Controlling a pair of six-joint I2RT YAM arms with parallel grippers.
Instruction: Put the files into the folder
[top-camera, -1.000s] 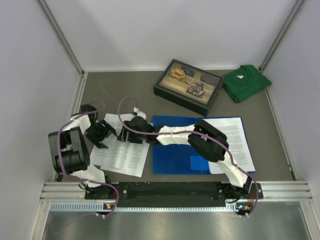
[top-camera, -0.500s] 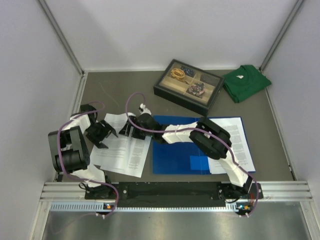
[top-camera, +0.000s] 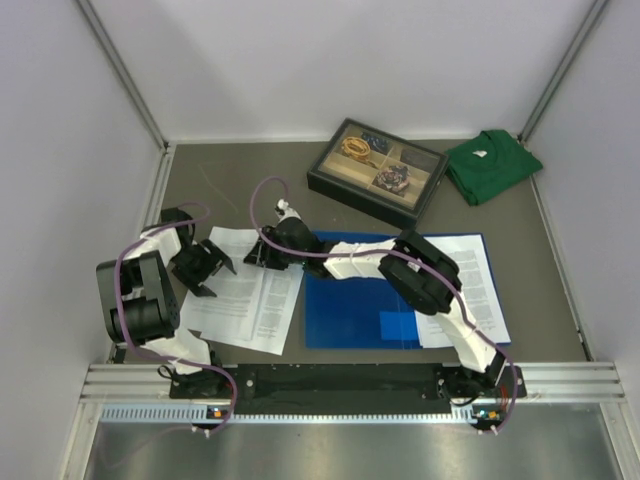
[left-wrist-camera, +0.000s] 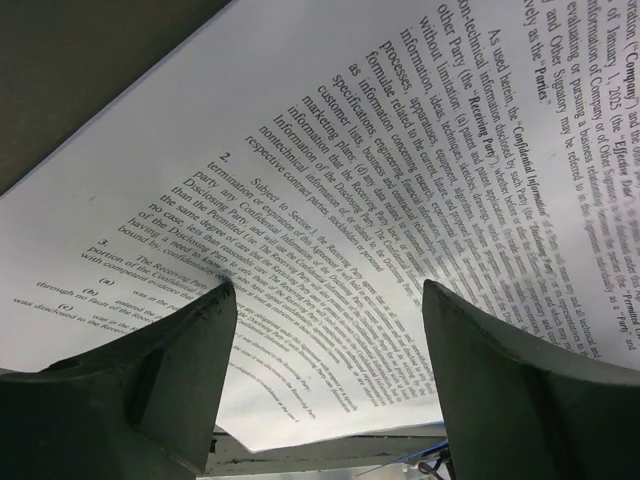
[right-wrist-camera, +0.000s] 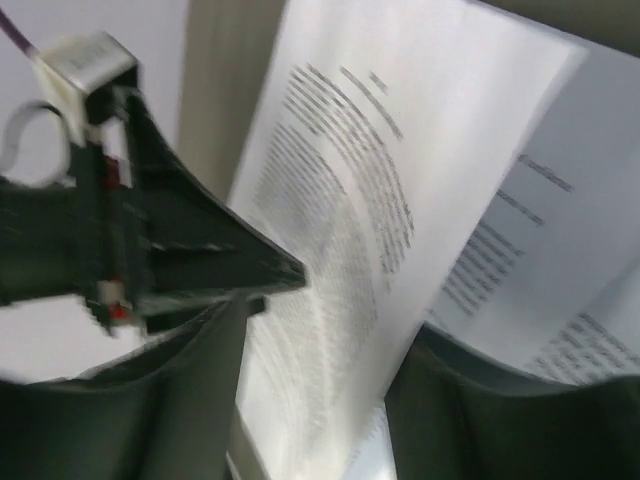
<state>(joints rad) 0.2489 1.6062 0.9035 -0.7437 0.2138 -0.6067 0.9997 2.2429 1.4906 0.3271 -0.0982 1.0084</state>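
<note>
A grey table (top-camera: 250, 190) is seen from above, and the blue folder (top-camera: 350, 310) is laid open and flat on it near the arms' bases. A printed sheet (top-camera: 475, 280) is lain on the folder's right half, its right edge just inside the folder's. The remaining files (top-camera: 245, 310) are spread in a loose stack on the table just left of the folder, with the stack's right edge at the folder's left edge. The far end of the top sheet is seen curled up off the stack.

The right arm is stretched across the folder's far left corner, and the right gripper (top-camera: 262, 252) is placed at the stack's far edge, just left of the folder. In the right wrist view (right-wrist-camera: 325, 330) its fingers are spread apart, with the lifted sheet seen passing between them. The left gripper (top-camera: 210, 265) is held further left of the folder, at the stack's far left part. In the left wrist view (left-wrist-camera: 328, 290) its fingers are also parted, with printed paper close beneath them.

A black-framed tray (top-camera: 376, 172) is set beyond the folder's far edge. A folded green shirt (top-camera: 490, 165) is laid just right of the tray.
</note>
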